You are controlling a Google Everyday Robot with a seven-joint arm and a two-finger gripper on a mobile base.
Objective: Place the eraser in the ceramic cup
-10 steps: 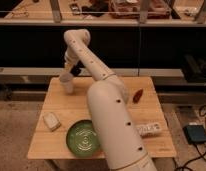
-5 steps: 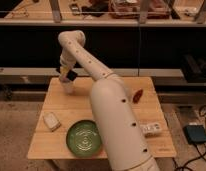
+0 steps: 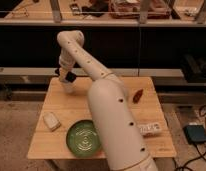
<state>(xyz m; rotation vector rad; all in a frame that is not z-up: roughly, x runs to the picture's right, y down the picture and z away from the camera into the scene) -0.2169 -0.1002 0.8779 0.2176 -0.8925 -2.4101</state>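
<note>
The counter (image 3: 146,107) is carrying everything, and the robot's white arm (image 3: 113,117) is reaching across it from the near edge toward the far left corner, covering much of the middle. Near the front edge the green plate (image 3: 80,140) is lying flat; the pale beige block (image 3: 51,121) is lying by the left edge, a small reddish object (image 3: 138,95) is sitting toward the far right corner, and a pale flat item (image 3: 151,128) is resting near the right edge, all well apart from the work. The ceramic cup (image 3: 69,87) is standing at the far left corner. The claw (image 3: 67,76) is hanging directly over it, clenched on the eraser (image 3: 70,77), presumably so that the block drops straight into the cup's mouth once lowered and let go.
</note>
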